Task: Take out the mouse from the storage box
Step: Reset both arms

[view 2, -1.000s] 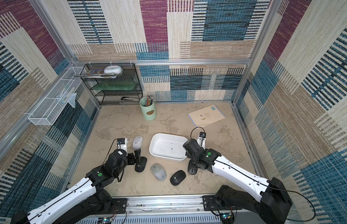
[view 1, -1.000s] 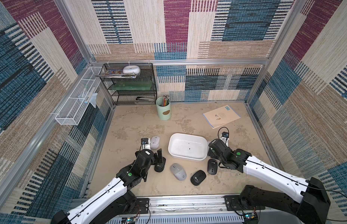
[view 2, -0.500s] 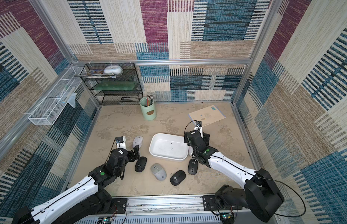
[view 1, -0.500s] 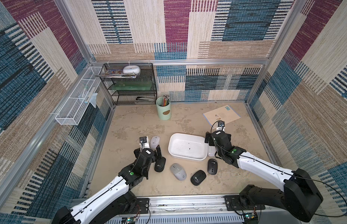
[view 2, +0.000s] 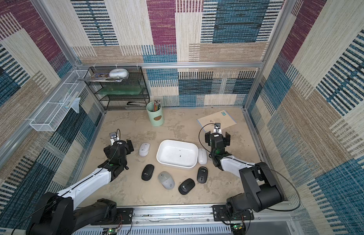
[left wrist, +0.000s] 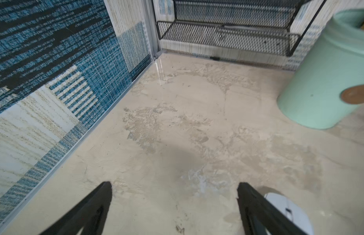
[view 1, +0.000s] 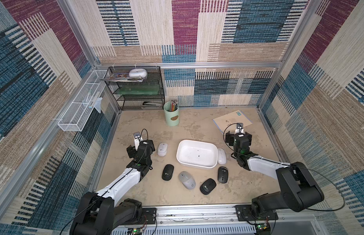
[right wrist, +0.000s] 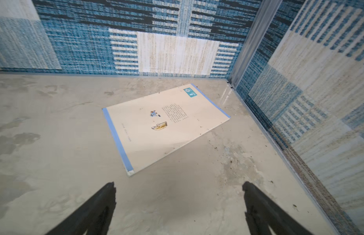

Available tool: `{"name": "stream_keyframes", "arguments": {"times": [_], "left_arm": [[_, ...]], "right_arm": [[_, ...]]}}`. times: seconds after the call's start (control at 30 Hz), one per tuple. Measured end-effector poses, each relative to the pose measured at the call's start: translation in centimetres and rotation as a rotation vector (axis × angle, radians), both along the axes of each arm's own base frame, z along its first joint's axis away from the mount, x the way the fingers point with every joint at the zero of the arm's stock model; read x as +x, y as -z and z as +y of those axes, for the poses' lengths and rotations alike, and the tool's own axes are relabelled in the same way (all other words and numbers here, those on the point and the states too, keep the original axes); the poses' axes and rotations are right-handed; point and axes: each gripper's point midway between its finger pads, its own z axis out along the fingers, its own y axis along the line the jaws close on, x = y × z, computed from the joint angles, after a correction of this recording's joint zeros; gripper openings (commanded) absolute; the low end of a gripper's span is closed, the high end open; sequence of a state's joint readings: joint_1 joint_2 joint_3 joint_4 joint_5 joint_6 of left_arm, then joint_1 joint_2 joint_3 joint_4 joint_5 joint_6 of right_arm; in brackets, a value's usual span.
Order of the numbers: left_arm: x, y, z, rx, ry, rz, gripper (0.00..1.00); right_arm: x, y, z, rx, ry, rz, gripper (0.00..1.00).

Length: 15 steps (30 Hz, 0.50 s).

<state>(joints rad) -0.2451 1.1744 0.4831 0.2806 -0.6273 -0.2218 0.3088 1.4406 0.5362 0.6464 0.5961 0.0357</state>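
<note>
Right wrist view shows us the right gripper (right wrist: 179, 184) wide open over the floor (right wrist: 55, 142); the left gripper (left wrist: 174, 184) is open likewise. We see a white mouse (view 1: 221, 156) lying just outside the storage box (view 1: 189, 151).

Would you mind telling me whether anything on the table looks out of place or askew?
Nothing looks spilled or broken. The storage box is empty, a white mouse lies close against its outer wall, and the booklet sits askew near the far corner.
</note>
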Motion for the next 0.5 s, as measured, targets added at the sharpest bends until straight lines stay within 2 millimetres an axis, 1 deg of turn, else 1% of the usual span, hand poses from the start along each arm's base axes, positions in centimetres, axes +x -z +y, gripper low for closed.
{"name": "stream_keyframes", "arguments": {"times": [0.1,0.17,0.23,0.3,0.37,0.43,0.5], "left_arm": [[0.6,0.4,0.1,0.034,0.032,-0.001,1.00],[0.8,1.5,0.1,0.071,0.051,0.020,1.00],[1.0,3.3,-0.3,0.109,0.100,0.063,1.00],[1.4,4.3,-0.5,0.126,0.130,0.077,1.00],[1.8,4.6,-0.7,0.142,0.162,0.074,1.00],[2.3,4.3,-0.7,0.142,0.181,0.041,1.00],[2.6,5.1,0.1,0.133,0.180,0.024,1.00]], "right_arm": [[-0.2,0.7,-1.6,0.006,0.008,-0.007,1.00],[-0.3,1.2,-2.2,0.020,0.000,-0.002,1.00],[-0.7,1.7,-2.6,0.030,-0.009,-0.008,1.00],[-1.4,2.6,-2.5,0.025,-0.036,-0.002,1.00],[-2.1,3.2,-2.3,0.018,-0.065,-0.003,1.00],[-2.6,3.2,-2.5,0.013,-0.074,-0.022,1.00],[-2.9,2.8,-2.4,0.008,-0.093,-0.048,1.00]]}}
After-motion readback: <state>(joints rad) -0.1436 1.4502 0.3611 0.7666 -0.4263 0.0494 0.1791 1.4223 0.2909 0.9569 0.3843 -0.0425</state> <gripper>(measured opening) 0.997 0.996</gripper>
